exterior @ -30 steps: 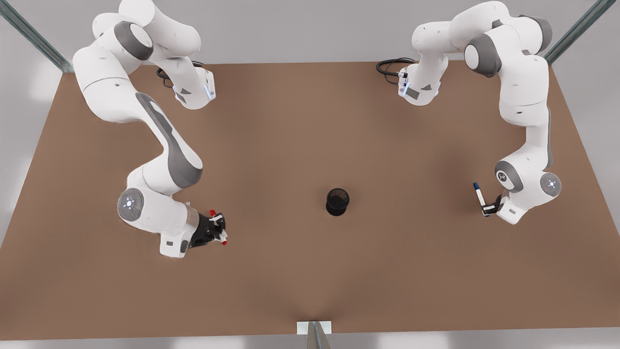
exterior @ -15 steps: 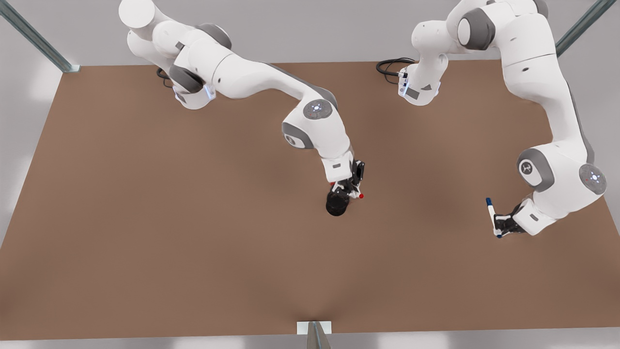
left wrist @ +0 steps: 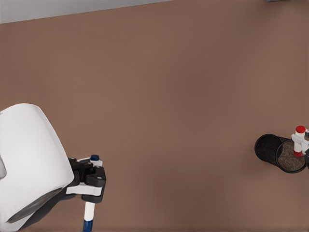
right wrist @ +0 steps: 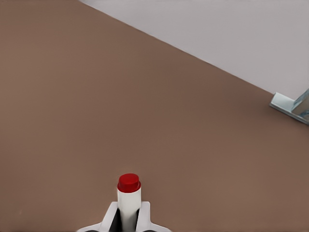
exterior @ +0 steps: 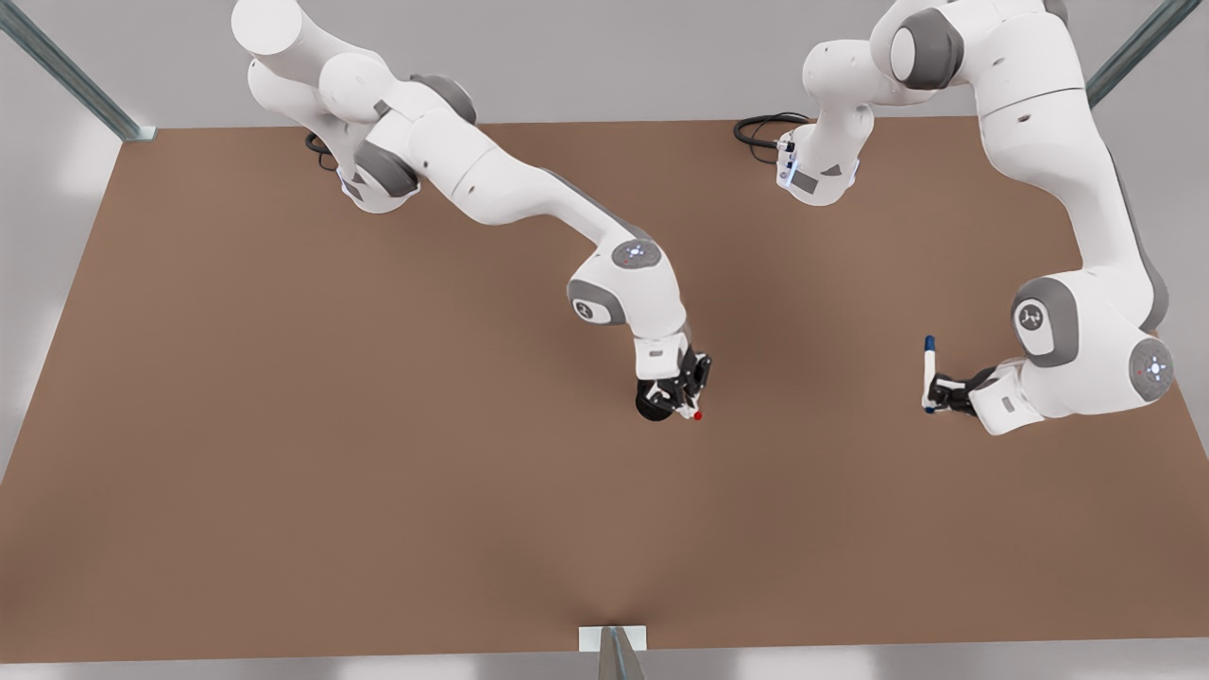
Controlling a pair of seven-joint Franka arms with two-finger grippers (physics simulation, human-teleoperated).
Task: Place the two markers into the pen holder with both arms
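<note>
From the front view, my right gripper (exterior: 682,401) sits directly over the pen holder (exterior: 652,406), clamped on the red marker (exterior: 696,415). The gripper covers most of the holder, so just a dark arc of its rim peeks out on the front view's left, and of the marker I can make out little beyond a red tip. My left gripper (exterior: 937,392) is well apart from the holder, toward the front view's right, closed on the blue marker (exterior: 928,370), which stands roughly upright with its dark blue end up. Both hang above the brown bench (exterior: 283,425).

From the left wrist view, my left gripper (left wrist: 89,182) pinches the blue marker (left wrist: 89,216); its lower part is cut off by the frame edge. Far off, the pen holder (left wrist: 270,150) lies partly cut by the frame edge, with the red marker (left wrist: 299,140) at its mouth; how deep it reaches I cannot tell.

From the right wrist view, the red marker (right wrist: 129,200) pokes out between my fingers (right wrist: 146,218), red end forward; the rest of its body is hidden.
</note>
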